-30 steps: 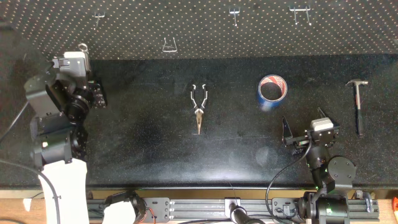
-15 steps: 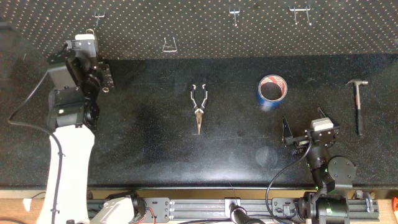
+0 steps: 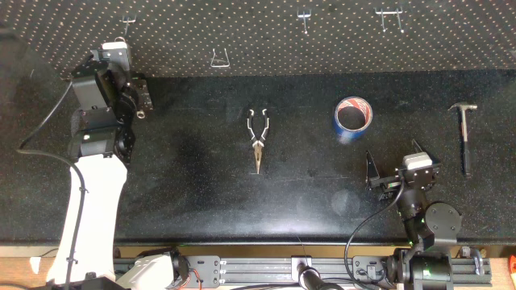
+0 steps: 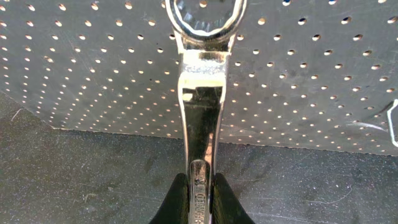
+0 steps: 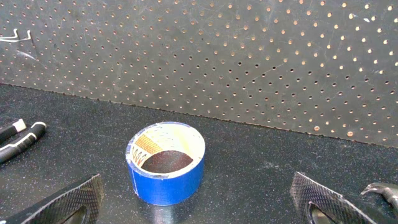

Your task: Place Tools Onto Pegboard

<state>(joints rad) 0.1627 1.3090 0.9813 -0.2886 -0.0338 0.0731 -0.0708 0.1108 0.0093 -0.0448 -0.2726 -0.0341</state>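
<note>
Wrench (image 4: 199,93) held upright just in front of the pegboard (image 4: 311,74), ring end on top, lifted off the worktop (image 3: 201,185). Clamped low on its flat shaft by the left end effector (image 4: 199,190), with a finger tight on each side. Looks like hard, stiff metal, so no bending, and probably a bit heavy for such a thin thing. Shiny and smooth too, so maybe slippery and ready to swing if held loosely. Best gripped on the flat sides of the shaft, as now, with the ring left free for a hook (image 3: 125,20). Over to the right, pliers (image 3: 257,137), tape (image 3: 352,117) and hammer (image 3: 464,137) lying flat on the worktop, well apart from each other. Right end effector (image 5: 199,208) down low near the tape, fingers wide apart, holding nothing. From the left wrist view, a close look at the grip and the ring against the little holes. From the top view, hard to make out the wrench, but easy to find the hooks along the pegboard and the other tools. From the right wrist view, a good look into the tape roll.
</note>
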